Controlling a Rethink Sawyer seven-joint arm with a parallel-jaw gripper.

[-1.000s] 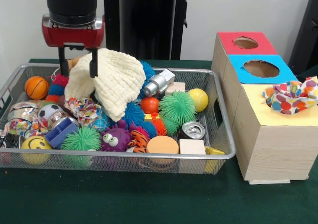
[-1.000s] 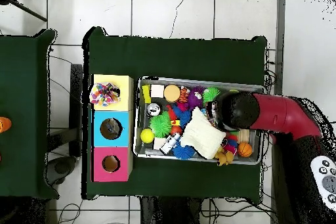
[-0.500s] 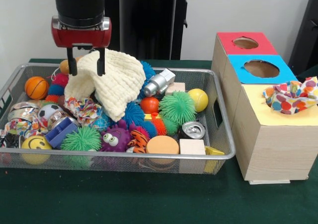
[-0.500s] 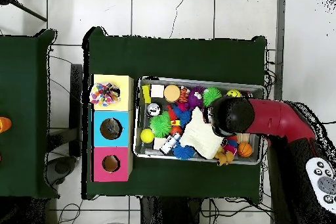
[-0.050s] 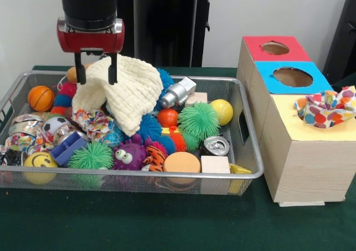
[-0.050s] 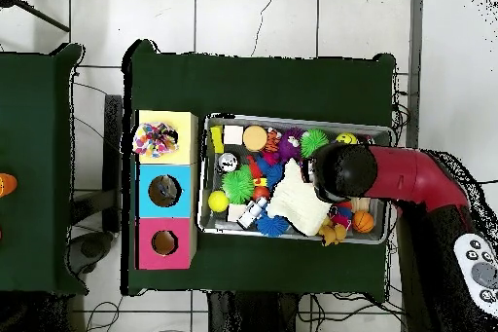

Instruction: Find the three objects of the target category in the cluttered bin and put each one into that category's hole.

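We are pinching the cream cloth (image 5: 127, 89) by one fold in our nearly closed hand (image 5: 95, 75), so it risks slipping back into the bin (image 5: 247, 151).

- The arm (image 6: 413, 174) comes down upright over the wire bin's (image 5: 245, 151) far left corner as the front camera sees it, its black wrist cylinder above a red collar.
- The pincer (image 5: 97, 75) points straight down, its two black fingers (image 5: 82, 73) spread wide at a raised fold of the cream knitted cloth (image 5: 130, 92).
- From overhead, the red forearm reaches across the bin's right end.
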